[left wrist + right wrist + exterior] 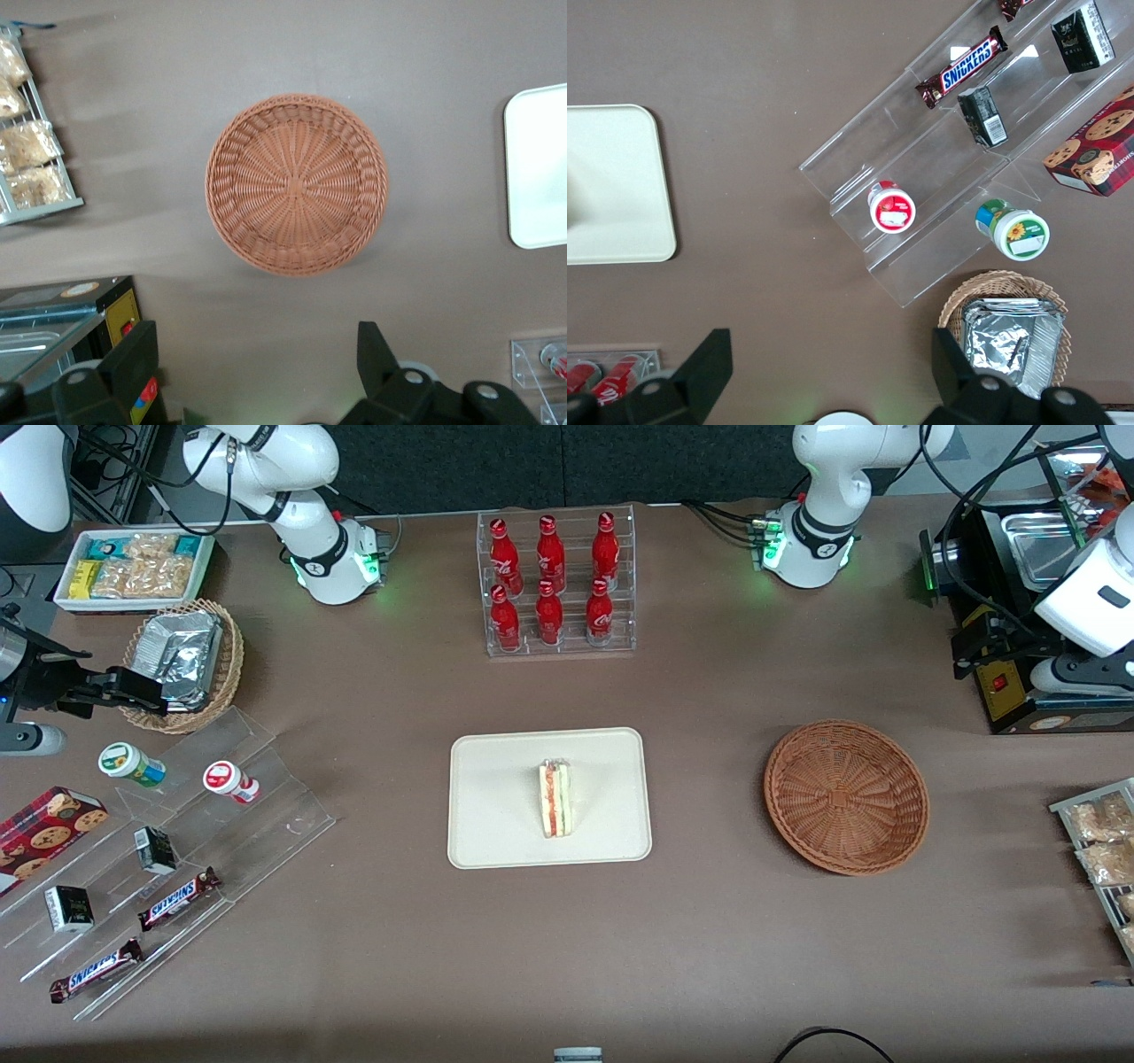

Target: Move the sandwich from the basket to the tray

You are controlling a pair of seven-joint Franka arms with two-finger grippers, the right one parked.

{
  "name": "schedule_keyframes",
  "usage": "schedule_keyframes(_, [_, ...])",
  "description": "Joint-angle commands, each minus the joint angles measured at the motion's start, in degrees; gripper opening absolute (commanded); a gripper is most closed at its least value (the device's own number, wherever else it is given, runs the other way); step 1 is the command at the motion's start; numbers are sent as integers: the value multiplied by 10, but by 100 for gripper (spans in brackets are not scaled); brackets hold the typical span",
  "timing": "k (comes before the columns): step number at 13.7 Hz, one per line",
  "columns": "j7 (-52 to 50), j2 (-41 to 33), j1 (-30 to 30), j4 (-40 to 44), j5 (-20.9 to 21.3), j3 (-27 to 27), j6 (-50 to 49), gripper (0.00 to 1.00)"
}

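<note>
the sandwich (555,798) lay on the cream tray (496,762) at mid-table, its red and green filling edge facing up, roughly at the tray's centre. the reddish-brown wicker basket (846,796) sat apart from the tray toward the working arm's end of the table and held nothing. the left arm's gripper (257,372) hung high above the table near the basket, its fingers (133,363) spread wide and grasping nothing. farther from the front camera than the tray, a clear rack (558,584) held six red bottles (549,558) in two rows. toward the parked arm's end, a paler wicker basket (226,664) carried silver foil packets (182,655), and a white tray (66,598) held snack packets (142,567).
</note>
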Motion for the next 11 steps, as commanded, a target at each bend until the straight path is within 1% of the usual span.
schedule_keyframes(1, [-4, -5, 5, 16, -3, -4, -26, 99])
schedule_keyframes(4, [-36, -5, 1, 15, -4, -7, -20, 99])
schedule_keyframes(8, [-29, -4, 4, 15, -24, -5, -21, 99])
schedule_keyframes(11, [-29, -4, 4, 15, -24, -5, -24, 99])
